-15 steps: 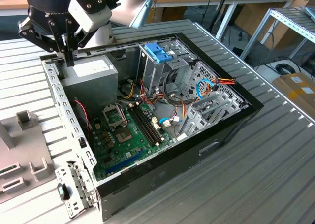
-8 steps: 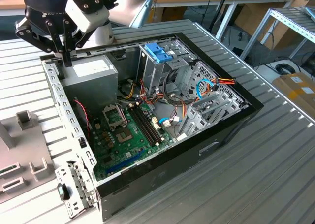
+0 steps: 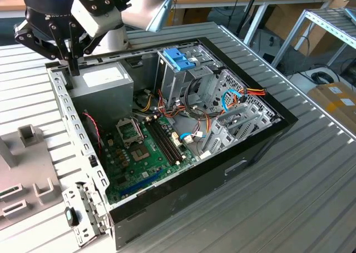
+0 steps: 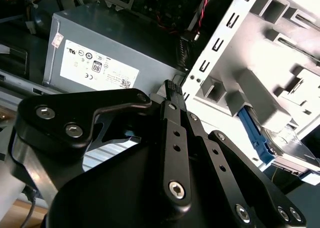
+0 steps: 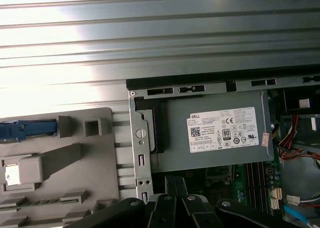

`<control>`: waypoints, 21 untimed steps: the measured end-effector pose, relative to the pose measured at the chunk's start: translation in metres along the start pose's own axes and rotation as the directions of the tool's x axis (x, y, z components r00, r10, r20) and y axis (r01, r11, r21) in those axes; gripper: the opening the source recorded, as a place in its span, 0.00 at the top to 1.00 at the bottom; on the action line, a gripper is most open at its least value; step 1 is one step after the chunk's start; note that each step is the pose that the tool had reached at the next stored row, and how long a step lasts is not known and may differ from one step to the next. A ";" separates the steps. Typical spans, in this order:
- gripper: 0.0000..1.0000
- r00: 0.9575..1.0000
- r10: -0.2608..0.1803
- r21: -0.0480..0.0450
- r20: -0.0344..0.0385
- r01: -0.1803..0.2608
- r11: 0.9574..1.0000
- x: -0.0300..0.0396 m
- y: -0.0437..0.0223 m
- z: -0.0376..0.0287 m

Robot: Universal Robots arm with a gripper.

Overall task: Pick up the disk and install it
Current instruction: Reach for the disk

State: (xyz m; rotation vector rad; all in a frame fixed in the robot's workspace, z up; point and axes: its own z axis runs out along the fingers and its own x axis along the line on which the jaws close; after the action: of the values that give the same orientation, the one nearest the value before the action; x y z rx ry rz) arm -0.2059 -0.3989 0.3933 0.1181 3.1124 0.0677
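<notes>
In the exterior view the fingers (image 3: pixel 73 65) hang clenched together, gripping nothing. Their tips are just above a back corner of the open computer case (image 3: pixel 167 203), and the grey power supply box (image 3: pixel 103 86) is just beside them. The blue handle (image 3: pixel 179 59) on the metal cage stands well apart from the fingers, toward the exterior view's right. The case rests on the table (image 3: pixel 311 197).

In the second wrist view the fingers (image 4: pixel 172 90) meet tip to tip with nothing between. The power supply box (image 4: pixel 125 47) is just beyond them. The disk (image 4: pixel 254 135) sits off to one side, outside the case wall, in a grey fixture (image 4: pixel 270 102).

In the first wrist view the disk (image 5: pixel 25 130) shows its blue edge in the fixture (image 5: pixel 75 158), well apart from the fingers (image 5: pixel 172 187).
</notes>
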 end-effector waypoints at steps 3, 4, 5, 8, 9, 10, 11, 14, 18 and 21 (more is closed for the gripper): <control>0.89 1.000 0.000 0.000 0.000 0.000 1.000 0.0013 -0.0001 -0.0001; 0.89 1.000 0.000 0.000 0.000 0.000 1.000 0.0018 -0.0001 0.0000; 0.89 1.000 0.000 0.000 0.000 0.000 1.000 0.0021 -0.0002 -0.0001; 0.89 1.000 0.000 0.000 0.000 0.000 1.000 0.0038 -0.0003 -0.0001; 0.89 1.000 0.000 0.000 0.000 0.000 1.000 0.0043 -0.0003 -0.0002; 0.89 1.000 0.000 0.000 0.000 0.000 1.000 0.0047 -0.0003 -0.0002; 0.89 1.000 0.000 0.000 0.000 0.000 1.000 0.0051 -0.0004 -0.0002; 0.89 1.000 0.000 0.000 0.000 0.000 1.000 0.0064 -0.0005 -0.0002; 0.89 1.000 0.000 0.000 0.000 0.000 1.000 0.0090 -0.0007 -0.0003; 0.89 1.000 0.000 0.000 0.000 0.000 1.000 0.0102 -0.0008 -0.0003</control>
State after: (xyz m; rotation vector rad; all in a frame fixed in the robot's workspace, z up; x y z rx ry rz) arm -0.2161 -0.3989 0.3933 0.1180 3.1124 0.0677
